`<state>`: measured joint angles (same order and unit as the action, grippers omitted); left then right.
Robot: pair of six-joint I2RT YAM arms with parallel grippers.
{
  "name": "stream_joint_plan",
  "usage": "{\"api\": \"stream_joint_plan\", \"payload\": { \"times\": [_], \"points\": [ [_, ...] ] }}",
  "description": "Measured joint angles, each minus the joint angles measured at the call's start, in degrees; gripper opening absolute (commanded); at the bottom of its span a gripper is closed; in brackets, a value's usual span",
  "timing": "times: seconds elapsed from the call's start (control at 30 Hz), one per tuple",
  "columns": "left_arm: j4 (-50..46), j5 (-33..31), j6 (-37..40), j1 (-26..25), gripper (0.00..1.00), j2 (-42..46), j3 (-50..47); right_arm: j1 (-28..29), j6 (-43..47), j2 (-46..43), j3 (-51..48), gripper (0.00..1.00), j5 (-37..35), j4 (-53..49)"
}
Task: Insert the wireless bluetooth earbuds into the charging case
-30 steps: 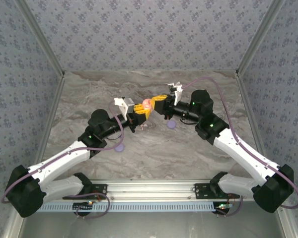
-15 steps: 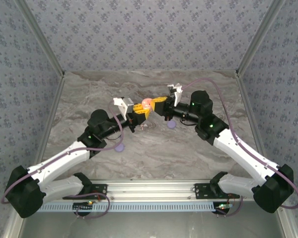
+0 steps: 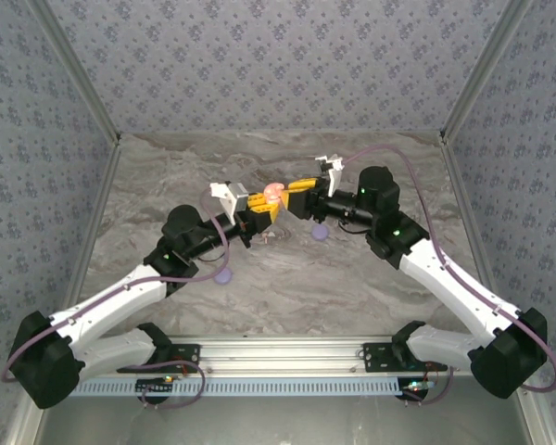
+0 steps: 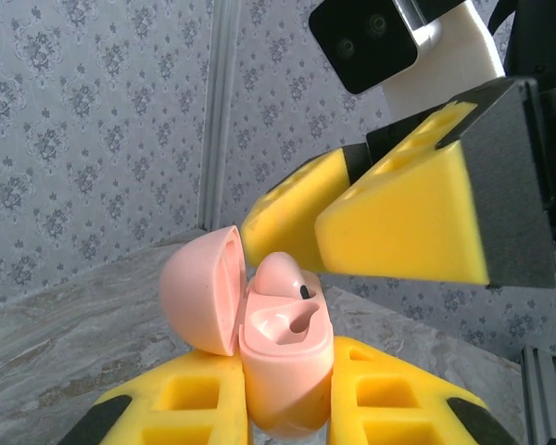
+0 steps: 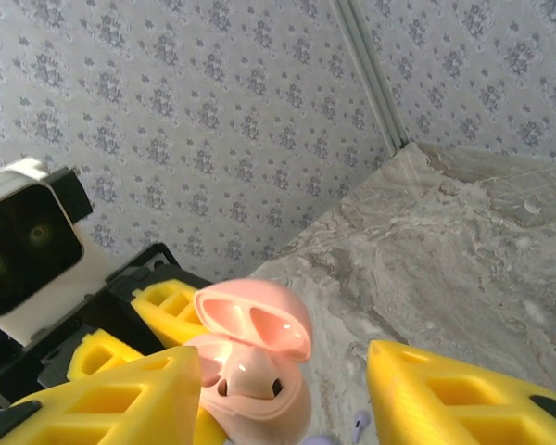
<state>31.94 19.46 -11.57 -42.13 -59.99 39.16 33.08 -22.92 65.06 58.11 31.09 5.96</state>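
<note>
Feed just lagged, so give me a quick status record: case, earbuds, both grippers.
case: pink charging case, lid open, held off the table
left gripper: shut on the case
right gripper: open, fingers straddling the case
seated earbud: pink earbud sticking up from one slot
second slot: empty
loose earbud: pale, lying on the table

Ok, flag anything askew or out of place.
The pink earbud sits proud of the charging case in the left gripper, seemingly not fully seated; its other well is empty. A small loose earbud lies on the table.
</note>
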Motion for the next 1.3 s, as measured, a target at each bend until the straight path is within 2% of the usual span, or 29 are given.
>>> {"api": "stream_joint_plan", "payload": {
  "times": [0.23, 0.43, 0.57, 0.73, 0.9, 1.1, 1.3],
  "points": [
    [-0.37, -1.53, 0.57, 0.00, 0.00, 1.46, -0.87, -1.86, 1.27, -0.15, 0.83, 0.65, -0.39, -3.19],
    [-4.17, -5.27, 2.89, 0.00, 0.00, 5.44, -1.64, -1.99, 2.95, 3.45, 2.64, 0.66, -7.85, -13.55],
    [-6.99, -7.67, 4.39, 0.00, 0.00, 9.35, -2.78, -1.03, 3.28, 12.61, 5.11, 0.64, -13.27, -19.30],
    [-9.86, -9.92, 5.57, 0.00, 0.00, 12.15, -3.15, 1.90, 3.23, 26.12, 8.35, 0.59, -16.50, -23.65],
    [-11.47, -11.28, 6.21, 0.00, 0.00, 13.73, -3.23, 4.94, 4.76, 39.01, 16.83, 0.55, -19.69, -27.87],
    [-12.55, -11.65, 6.23, 0.00, 0.00, 14.36, -3.45, 8.81, 7.04, 48.92, 26.71, 0.51, -24.59, -32.96],
    [-12.79, -11.85, 6.43, 0.00, 0.00, 14.58, -3.67, 10.91, 7.74, 54.82, 31.93, 0.47, -27.71, -36.87]
  ]
}}
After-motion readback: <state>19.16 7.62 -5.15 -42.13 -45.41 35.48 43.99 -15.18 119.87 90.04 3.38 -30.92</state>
